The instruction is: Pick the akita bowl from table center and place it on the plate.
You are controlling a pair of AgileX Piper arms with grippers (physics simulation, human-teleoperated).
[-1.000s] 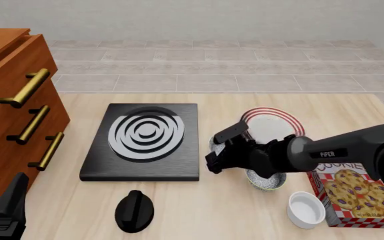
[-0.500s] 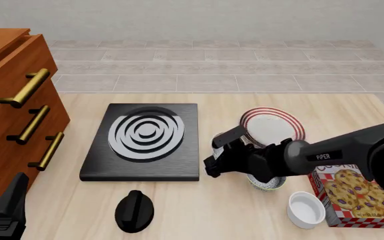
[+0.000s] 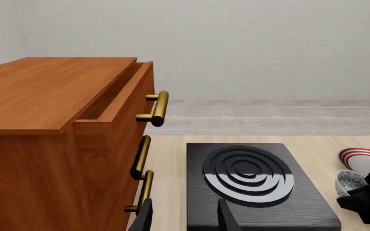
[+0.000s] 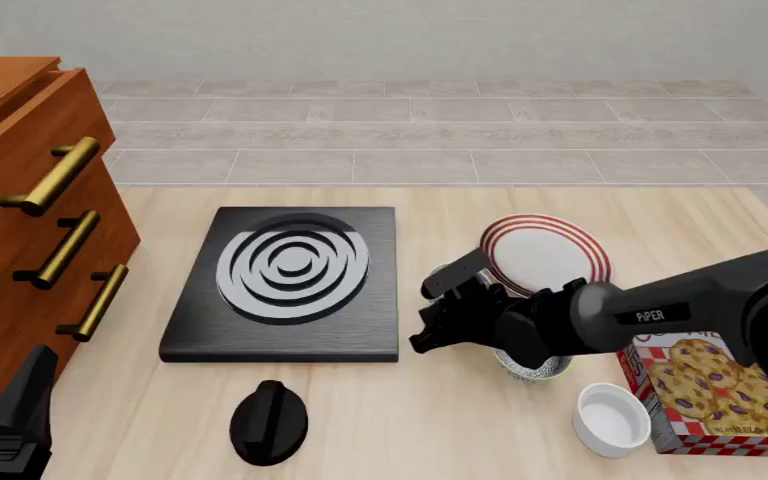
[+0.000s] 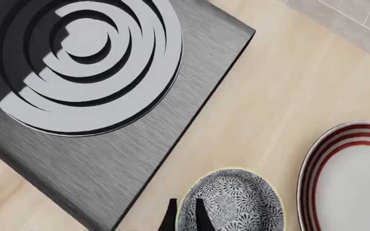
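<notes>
- The left gripper [image 4: 11, 420] sat at the near left table corner, about 8 o'clock in the front view; its wrist view showed two dark fingers [image 3: 224, 215] standing apart with nothing between them.
- A black knob [image 4: 268, 422] lay near the front edge at 7 o'clock, with a plain smooth white bowl [image 4: 612, 419] at 5 o'clock, just beside a cookie box [image 4: 712, 397] printed with biscuits.
- A second speckled bowl [image 4: 534, 362] showed only partly under the right arm [image 4: 651, 315].
- The right gripper [image 5: 185, 215] was over the akita bowl [image 5: 231, 202]; the fingertips [image 5: 200, 214] stood close together at the bowl's rim, one seemingly inside and one outside, but whether they clamped it could not be told.
- Only the right wrist view showed the bowl's fine dark floral speckling on grey-white; the front view hid it almost wholly behind the gripper.
- The akita bowl sat on pale wood at table centre, between the stove plate [image 4: 288, 280] and the plate [image 4: 546, 253], touching neither.
- The stove plate was a black brushed slab with raised silver concentric rings, at 10 o'clock of the bowl.
- The plate, shallow, white, red-striped at the rim, lay at 2 o'clock.
- A wooden drawer cabinet [image 3: 50, 139] with brass bar handles stood far left, its top drawer slightly ajar in the left wrist view.
</notes>
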